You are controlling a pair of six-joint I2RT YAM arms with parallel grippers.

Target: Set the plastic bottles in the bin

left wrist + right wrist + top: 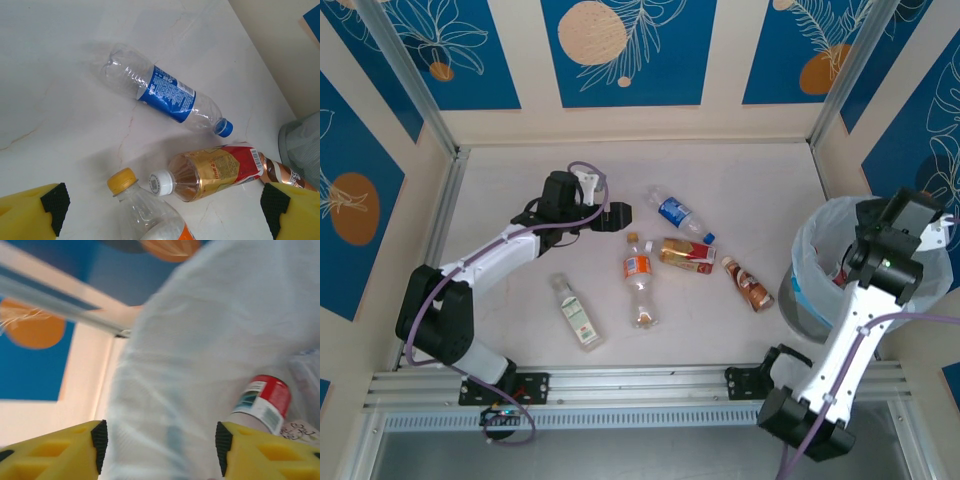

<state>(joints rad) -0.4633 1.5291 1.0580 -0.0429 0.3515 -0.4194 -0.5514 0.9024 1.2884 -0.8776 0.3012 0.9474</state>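
Presently: five plastic bottles lying mid-tabletop; bin at right edge. Orange-label bottle nearest left gripper. Judged light, thin-walled, slick, apt to roll; take across label. Left gripper jaws wide apart, empty. Right gripper over bin, jaws apart, nothing held; red-label bottle inside.

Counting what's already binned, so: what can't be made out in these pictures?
Top view: bin contents, mostly hidden by the right arm.
Right wrist: red-labelled bottle, blurred, label unreadable.
Left wrist: yellow-capped bottle, cut off by the bottom edge.
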